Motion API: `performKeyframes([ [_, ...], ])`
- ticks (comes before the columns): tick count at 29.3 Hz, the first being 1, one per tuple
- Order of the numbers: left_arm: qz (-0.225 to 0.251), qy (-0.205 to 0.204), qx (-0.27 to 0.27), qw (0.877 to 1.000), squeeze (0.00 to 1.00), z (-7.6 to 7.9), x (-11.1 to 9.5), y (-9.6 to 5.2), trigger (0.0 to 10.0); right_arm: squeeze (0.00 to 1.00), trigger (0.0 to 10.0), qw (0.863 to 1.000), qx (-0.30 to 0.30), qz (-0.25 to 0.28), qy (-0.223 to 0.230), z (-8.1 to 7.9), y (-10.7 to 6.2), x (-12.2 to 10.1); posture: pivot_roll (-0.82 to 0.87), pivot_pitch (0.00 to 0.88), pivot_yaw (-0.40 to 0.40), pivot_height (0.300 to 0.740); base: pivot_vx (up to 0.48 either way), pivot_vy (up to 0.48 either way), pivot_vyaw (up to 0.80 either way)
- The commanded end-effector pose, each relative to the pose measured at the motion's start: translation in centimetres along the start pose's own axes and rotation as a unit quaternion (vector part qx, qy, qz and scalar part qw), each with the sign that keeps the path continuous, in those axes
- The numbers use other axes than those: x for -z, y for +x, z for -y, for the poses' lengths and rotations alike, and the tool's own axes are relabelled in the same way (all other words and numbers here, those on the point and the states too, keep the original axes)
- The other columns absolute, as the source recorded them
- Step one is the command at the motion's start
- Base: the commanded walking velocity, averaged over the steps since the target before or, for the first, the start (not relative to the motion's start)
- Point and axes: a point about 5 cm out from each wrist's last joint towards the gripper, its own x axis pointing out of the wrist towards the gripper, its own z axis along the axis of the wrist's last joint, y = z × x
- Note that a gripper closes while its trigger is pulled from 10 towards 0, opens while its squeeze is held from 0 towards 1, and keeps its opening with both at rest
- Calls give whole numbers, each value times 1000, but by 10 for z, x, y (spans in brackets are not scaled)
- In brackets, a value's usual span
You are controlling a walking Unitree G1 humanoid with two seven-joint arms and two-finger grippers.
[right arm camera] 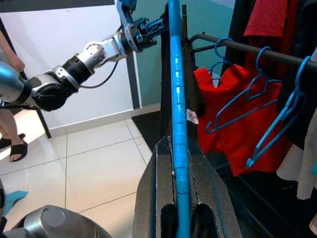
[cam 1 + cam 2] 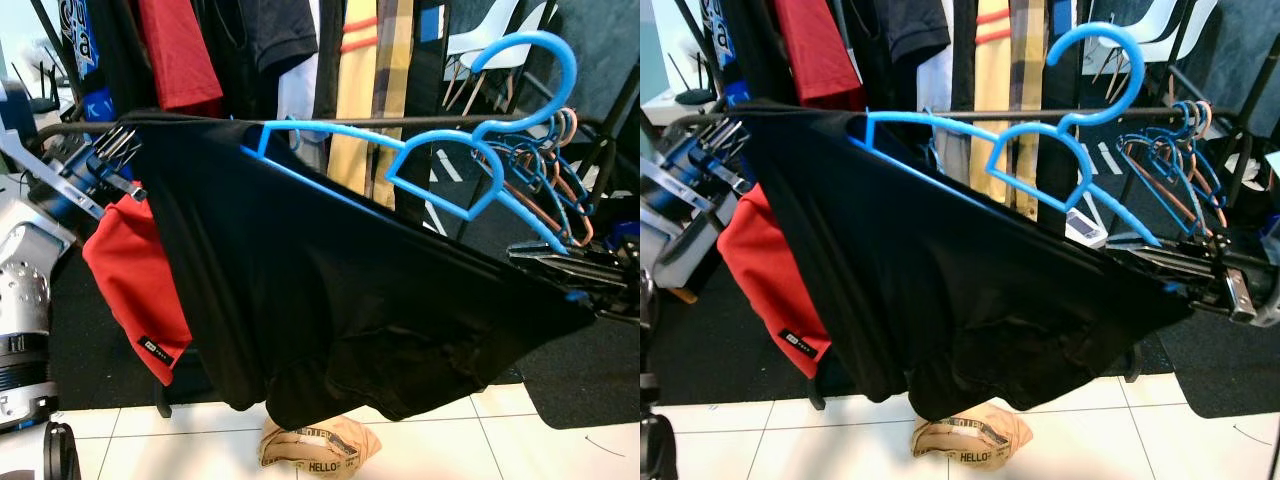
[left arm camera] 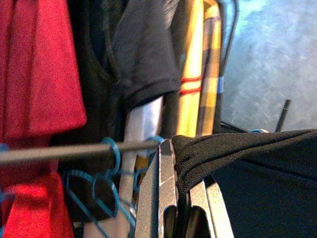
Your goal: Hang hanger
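In the left eye view, a smooth blue plastic hanger [image 2: 440,165] with a big curved hook carries a matte black garment [image 2: 330,300] stretched into a broad, tilted triangle in front of a thin dark metal rail [image 2: 400,122]; the hook rises above the rail beside a bunch of thin blue and brown wire-like hangers [image 2: 545,180]. The left tool [image 2: 115,165] pinches the garment's upper corner near a red shirt [image 2: 135,285] bearing a small black tag whose writing is too small to read. On the white tiled floor [image 2: 560,450] lies a crumpled brown paper bag [image 2: 315,445] printed "HELLO". In the right eye view, the right tool [image 2: 1200,280] clamps the hanger's low end at the garment's far corner. In the left wrist view, the silver-edged fingers [image 3: 161,198] are closed narrowly on a ribbed black hem, with the rail and a yellow striped cloth [image 3: 198,74] behind. In the right wrist view, the fingers [image 1: 158,198] grip the glossy blue hanger bar, which runs straight away toward the other arm; a person's sandalled feet [image 1: 12,146] stand on the tiles.
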Motion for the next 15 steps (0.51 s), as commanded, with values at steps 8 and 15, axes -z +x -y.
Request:
performKeyframes([
  [8, -38, 1, -108, 993, 0, -18, 23, -22, 0, 0, 10000, 999, 23, 31, -12, 4, -8, -7, -44, 15, 32, 740, 0, 0, 0],
  [15, -77, 27, -79, 994, 0, 7, 45, -10, 0, 0, 10000, 1000, 13, 4, -1, 3, -5, 0, -42, 20, 32, 740, 0, 0, 0],
])
